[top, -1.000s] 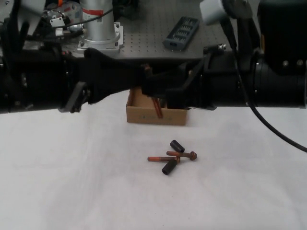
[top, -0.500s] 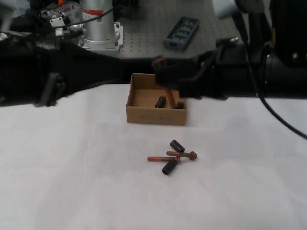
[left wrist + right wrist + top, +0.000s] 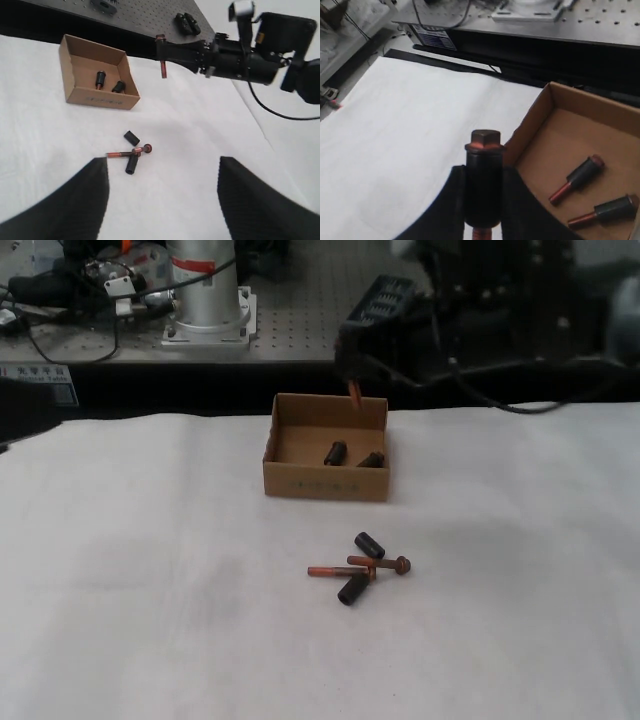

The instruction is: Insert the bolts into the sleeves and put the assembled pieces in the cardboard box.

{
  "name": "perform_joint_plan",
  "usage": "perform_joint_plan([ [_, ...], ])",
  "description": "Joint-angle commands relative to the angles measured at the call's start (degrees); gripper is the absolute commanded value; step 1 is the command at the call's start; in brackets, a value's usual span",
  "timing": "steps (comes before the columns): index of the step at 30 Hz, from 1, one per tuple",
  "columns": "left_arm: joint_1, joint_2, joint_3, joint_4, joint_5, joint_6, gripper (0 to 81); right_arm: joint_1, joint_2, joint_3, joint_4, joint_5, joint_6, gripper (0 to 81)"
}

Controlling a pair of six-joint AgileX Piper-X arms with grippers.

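Holding a sleeved bolt (image 3: 483, 180) tight in my right fingers (image 3: 451, 210) just beside the box (image 3: 325, 483), I count two finished pieces (image 3: 577, 177) inside; two bolts (image 3: 335, 571) and two sleeves (image 3: 369, 544) lie loose ahead of my wide-open left fingers (image 3: 75, 200).

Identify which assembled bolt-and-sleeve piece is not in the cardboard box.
The assembled piece held in the right gripper; the other two pieces lie inside the cardboard box.

White cloth (image 3: 150, 620) lay just in front of the perforated grey plate (image 3: 300, 320), w/ a silver post (image 3: 203, 280) standing on that plate & cables (image 3: 60, 290) at its left end.
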Motion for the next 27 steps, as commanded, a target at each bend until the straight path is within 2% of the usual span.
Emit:
perform_joint_plan([
  [1,1.3,-2.9,-0.3,3.2,-1.0,1.4,46.5,-0.5,3.9,-5.8,2.6,-0.5,0.1,2.8],
  [8,1.5,-4.3,-0.3,4.2,-4.3,5.1,46.5,-0.5,17.5,-20.9,13.0,4.3,0.0,2.8],
  [12,1.5,-4.3,-0.3,4.2,-4.4,5.1,46.5,-0.5,20.3,-23.1,14.9,7.1,-0.7,2.8],
  [16,1.5,-4.3,-0.3,4.2,-5.2,5.5,46.5,-0.5,20.5,-23.1,15.0,8.9,-5.7,0.4],
  [19,1.5,-4.3,-0.3,4.2,-5.2,6.0,46.5,-0.5,20.5,-23.1,15.0,8.9,-6.5,11.8],
  [23,1.5,-4.3,-0.3,4.2,-5.2,6.0,46.5,-0.5,20.5,-23.1,16.3,11.5,-6.5,31.9],
  [27,1.5,-4.3,-0.3,4.2,-5.2,6.0,46.5,-0.5,20.5,-23.1,18.0,11.5,-6.9,32.8],
])
